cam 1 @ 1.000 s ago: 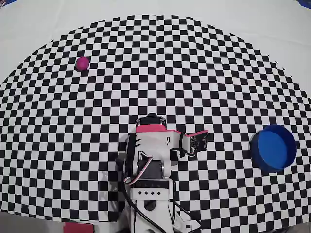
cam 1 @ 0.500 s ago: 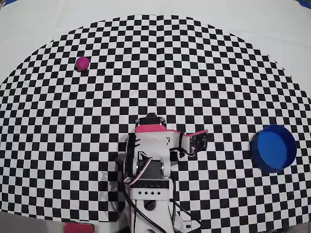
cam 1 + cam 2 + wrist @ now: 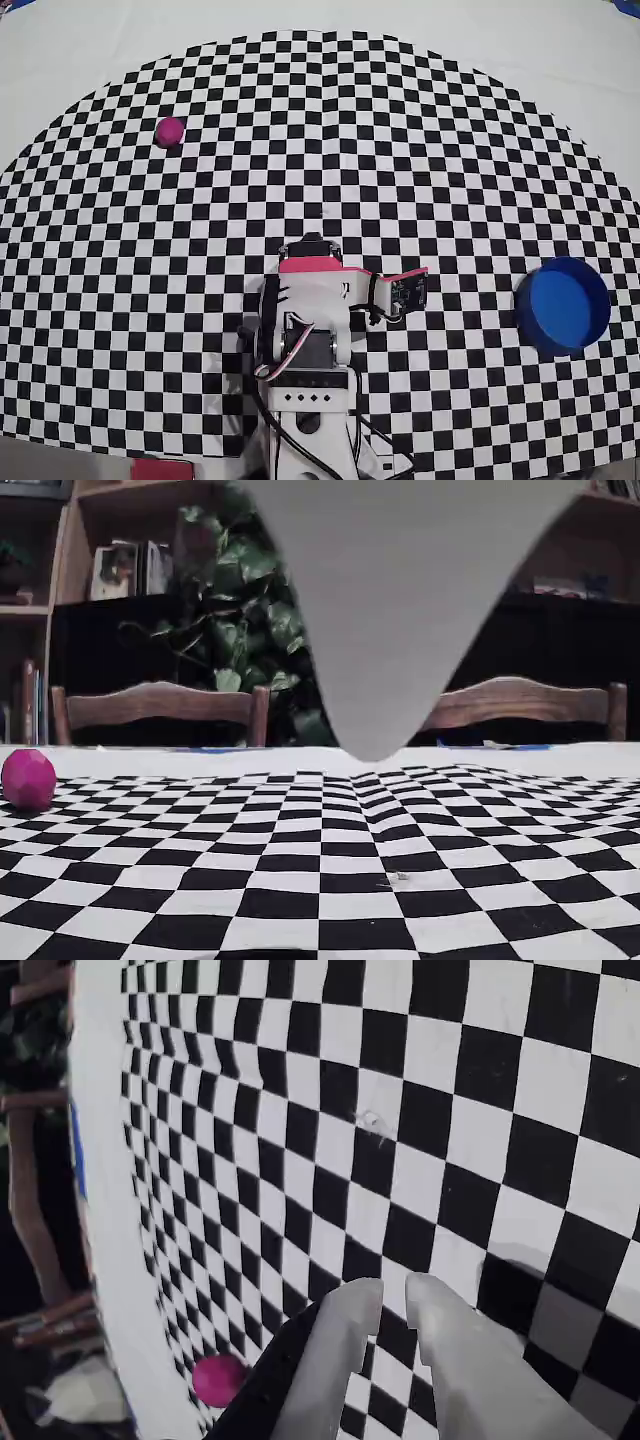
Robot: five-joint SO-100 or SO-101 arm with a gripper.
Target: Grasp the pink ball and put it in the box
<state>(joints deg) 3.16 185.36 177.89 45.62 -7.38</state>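
Observation:
The pink ball (image 3: 170,131) lies on the checkered mat at the far left in the overhead view, well away from the arm. It also shows at the lower left in the wrist view, pink ball (image 3: 220,1378), and at the left edge in the fixed view, pink ball (image 3: 28,779). The round blue box (image 3: 563,305) stands at the right side of the mat. My gripper (image 3: 400,290) is folded in over the arm's base, between ball and box. In the wrist view the gripper (image 3: 393,1290) has its grey fingers together with only a narrow slit and nothing between them.
The arm's base and cables (image 3: 305,400) occupy the mat's near edge. A grey wedge (image 3: 400,610) hangs from the top of the fixed view and hides the middle background. Wooden chairs (image 3: 160,705) and shelves stand beyond the table's far edge.

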